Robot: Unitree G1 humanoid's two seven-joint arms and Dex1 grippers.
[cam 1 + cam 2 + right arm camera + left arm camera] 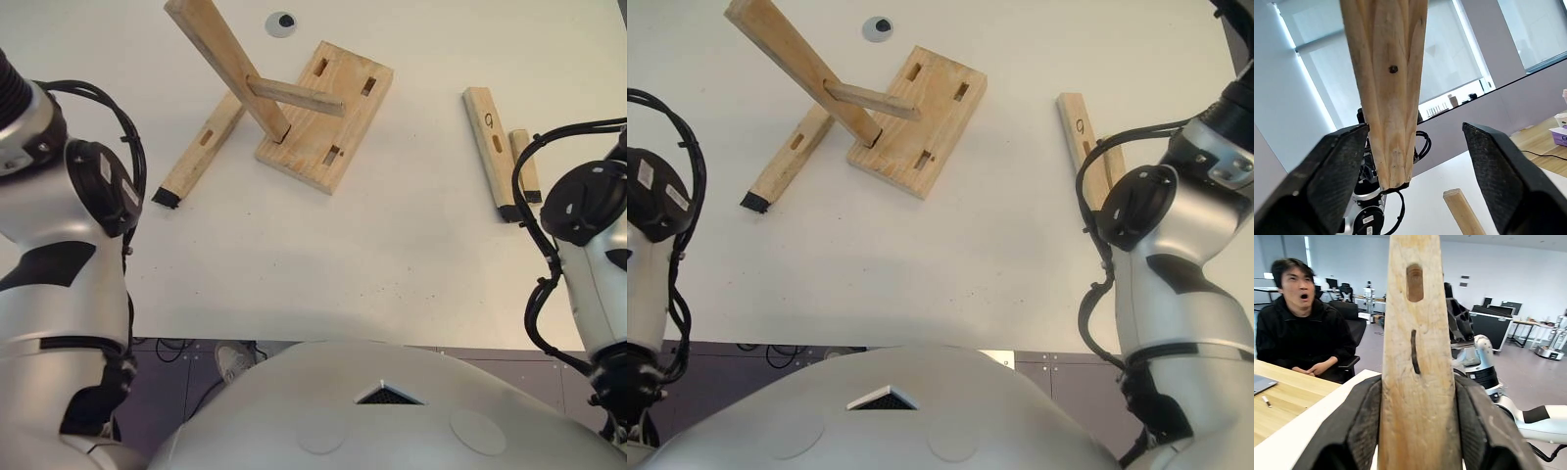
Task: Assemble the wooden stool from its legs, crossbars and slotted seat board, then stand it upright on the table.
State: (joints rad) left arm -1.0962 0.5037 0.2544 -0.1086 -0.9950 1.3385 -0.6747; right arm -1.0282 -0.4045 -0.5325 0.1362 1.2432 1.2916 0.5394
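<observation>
- Step in hand, as we judge it: fitting legs into the seat board (345, 117). It lies flat on the table (343, 264), slots up, on the far side, left of centre.
- An upright leg (227, 61) stands in the board's left corner slot, leaning away to the left. A crossbar (296, 96) juts from its side over the board's middle, with its free end unsupported.
- The left gripper (1418, 426) clamps a slotted leg between both pads. We take this for a separate leg, held above the table.
- The right gripper (1414, 147) is spread wide about the raised leg, with wood against one finger and a clear gap to the other. It has no grip yet.
- The marked leg lies on the table's right side, black tip toward the robot, with a short bar (526, 164) just beside it.
- A loose leg (201, 149) lies left of the board. Whether it touches the board's edge, we cannot tell.
- Next move, we reckon: carry the left gripper's leg to a free slot so that its mortise meets the crossbar's free end.
- In the way: the leaning leg and the crossbar crowd the board, so the second leg must come in past them.
- A small grey disc (281, 23) sits beyond the board, apart from the work.
</observation>
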